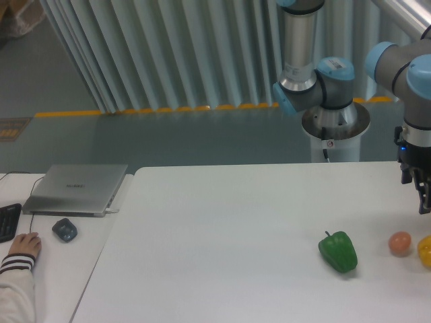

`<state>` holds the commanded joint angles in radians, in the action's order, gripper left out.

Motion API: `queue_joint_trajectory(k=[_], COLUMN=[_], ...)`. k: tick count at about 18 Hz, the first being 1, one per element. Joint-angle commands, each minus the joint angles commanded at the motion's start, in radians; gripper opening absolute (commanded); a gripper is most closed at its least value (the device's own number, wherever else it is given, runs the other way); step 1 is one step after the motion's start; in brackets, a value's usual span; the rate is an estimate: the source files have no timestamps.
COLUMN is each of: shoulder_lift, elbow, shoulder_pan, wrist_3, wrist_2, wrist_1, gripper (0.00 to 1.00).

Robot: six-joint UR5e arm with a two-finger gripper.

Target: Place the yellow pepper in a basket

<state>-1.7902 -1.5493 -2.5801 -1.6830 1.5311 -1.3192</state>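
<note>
End effector [423, 195] above yellow pepper [425, 250], fingers open, grips nothing; pepper on table [222, 235]; no basket visible.

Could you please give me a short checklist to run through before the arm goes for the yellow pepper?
1. Yellow pepper in view: ok, though cut off by the right edge.
2. Tool above the pepper, not touching: ok.
3. Tool open: ok, though cropped at the edge.
4. Orange ball close beside the pepper: not ok, it may get bumped.
5. Green pepper apart from the target: ok.
6. Basket in view: not ok, none visible.
</note>
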Motion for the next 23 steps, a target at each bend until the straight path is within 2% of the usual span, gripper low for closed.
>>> queue_joint_trajectory(k=[2,5,8,13,15,17,23], shoulder_lift=[-0.002,-0.006,-0.020,-0.069,-0.110,-0.126,-0.159], elbow=[-0.003,-0.020,-0.020,-0.020,-0.020,-0.020,-0.015], shoulder_pan=[-0.003,0.000,0.006,0.024,0.054,0.067,0.067], wrist_3=[-0.011,-0.006,-0.018,-0.055,-0.047,-0.047,-0.052], wrist_2=[-0.003,0.010,0.138,0.184,0.213,0.271,0.281], wrist_1=[0.015,0.070,0.103,0.113,0.156,0.161,0.187], gripper=[1.00,1.00,1.00,1.00,1.00,1.00,1.00])
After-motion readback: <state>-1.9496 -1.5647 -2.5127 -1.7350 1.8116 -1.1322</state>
